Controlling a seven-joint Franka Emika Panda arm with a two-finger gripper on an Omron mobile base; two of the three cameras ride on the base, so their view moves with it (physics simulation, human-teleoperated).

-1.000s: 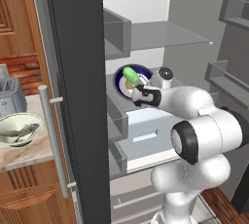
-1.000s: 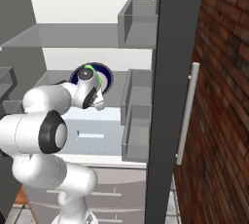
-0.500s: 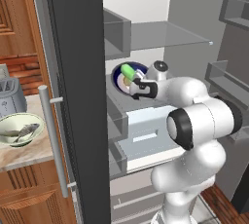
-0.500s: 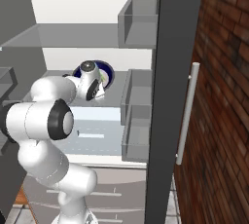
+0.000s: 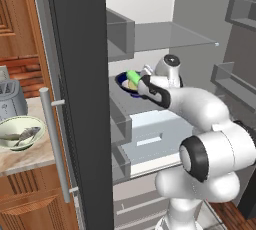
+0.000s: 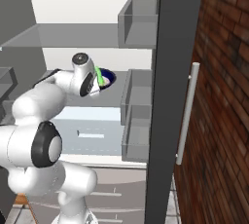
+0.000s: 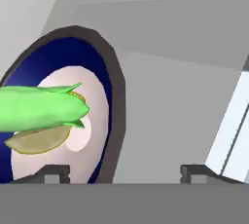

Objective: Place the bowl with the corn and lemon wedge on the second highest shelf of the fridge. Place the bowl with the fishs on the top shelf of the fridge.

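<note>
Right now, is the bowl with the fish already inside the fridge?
No. The bowl with the fishs sits on the counter left of the fridge door, outside it.

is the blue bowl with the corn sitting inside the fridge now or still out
Inside. The dark-blue bowl rests on the second shelf under the top shelf, corn in it.

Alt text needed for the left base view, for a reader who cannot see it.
A white robot arm reaches into an open fridge, its gripper at a small dark-blue bowl holding a bright green corn cob on the second shelf down. On the marble counter left of the dark grey door, a pale green bowl holds grey fish.
</note>
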